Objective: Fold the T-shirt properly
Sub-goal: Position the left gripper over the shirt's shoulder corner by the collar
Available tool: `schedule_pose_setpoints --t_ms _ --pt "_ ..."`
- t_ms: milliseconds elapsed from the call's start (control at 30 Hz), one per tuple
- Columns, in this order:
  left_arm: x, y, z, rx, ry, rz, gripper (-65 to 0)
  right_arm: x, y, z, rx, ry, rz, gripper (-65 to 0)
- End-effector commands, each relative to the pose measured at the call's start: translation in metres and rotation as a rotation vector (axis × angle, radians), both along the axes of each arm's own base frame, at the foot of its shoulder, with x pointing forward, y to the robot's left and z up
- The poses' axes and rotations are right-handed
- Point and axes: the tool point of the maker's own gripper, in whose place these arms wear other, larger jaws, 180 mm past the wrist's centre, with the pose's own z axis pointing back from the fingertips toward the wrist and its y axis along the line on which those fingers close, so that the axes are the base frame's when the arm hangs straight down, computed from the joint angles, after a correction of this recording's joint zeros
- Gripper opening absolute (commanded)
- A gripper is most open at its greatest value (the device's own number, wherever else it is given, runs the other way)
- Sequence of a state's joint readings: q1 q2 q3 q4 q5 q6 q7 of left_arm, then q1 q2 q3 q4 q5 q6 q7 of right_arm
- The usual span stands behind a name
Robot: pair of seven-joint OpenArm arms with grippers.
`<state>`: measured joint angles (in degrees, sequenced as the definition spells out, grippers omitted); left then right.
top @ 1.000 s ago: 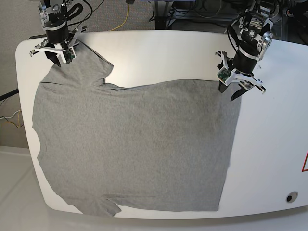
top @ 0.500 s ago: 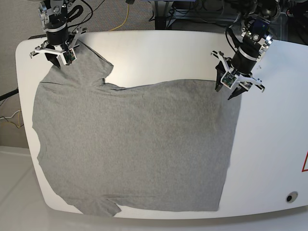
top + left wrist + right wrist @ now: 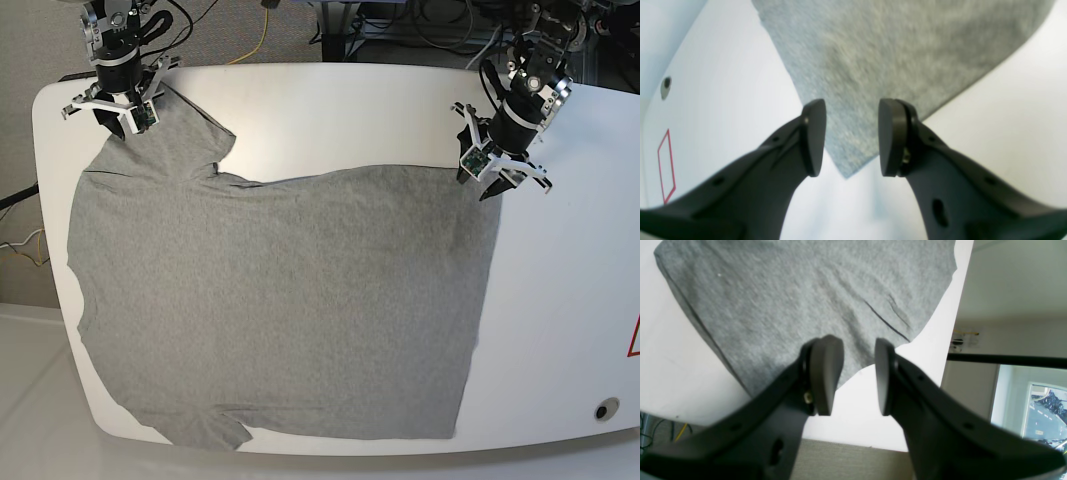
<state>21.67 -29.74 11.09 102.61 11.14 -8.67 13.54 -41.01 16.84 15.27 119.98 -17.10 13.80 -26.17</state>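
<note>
The T-shirt (image 3: 280,300) lies spread flat over the white bench (image 3: 560,300). Left gripper (image 3: 848,138) and right gripper (image 3: 855,376) each hover with jaws apart over a far corner, apparently ready to pinch both for a fold.

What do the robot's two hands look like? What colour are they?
Both look alike. The left hand and right hand each have two dark grey fingers ending in flat rounded pads, with small holes along them. In the base view, each wrist has a white bracket, a tiny green board, a black-and-silver arm and black cables.
</note>
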Motion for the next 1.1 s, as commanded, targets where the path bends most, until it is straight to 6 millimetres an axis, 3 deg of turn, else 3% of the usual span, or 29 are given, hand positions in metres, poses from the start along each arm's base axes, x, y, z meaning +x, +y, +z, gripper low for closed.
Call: schedule_pose_setpoints --t_ms 0,400,733,1067 --pt "0.007 0.003 0.007 0.009 -0.033 -0.007 -42.7 0.006 0.001 0.010 -0.009 -0.035 0.018 -45.1" --pt "0.011 0.002 0.006 -0.008 -0.046 0.000 -42.2 0.008 -0.003 0.011 -0.016 -0.039 0.006 -44.8" --pt "0.010 -0.004 0.017 -0.032 -0.059 0.005 -41.6 0.011 -0.009 0.012 -0.009 -0.046 -0.015 -44.6" --pt "0.016 -0.005 0.018 -0.023 -0.076 0.008 -38.4 0.010 -0.003 0.012 -0.014 -0.048 0.008 -45.1"
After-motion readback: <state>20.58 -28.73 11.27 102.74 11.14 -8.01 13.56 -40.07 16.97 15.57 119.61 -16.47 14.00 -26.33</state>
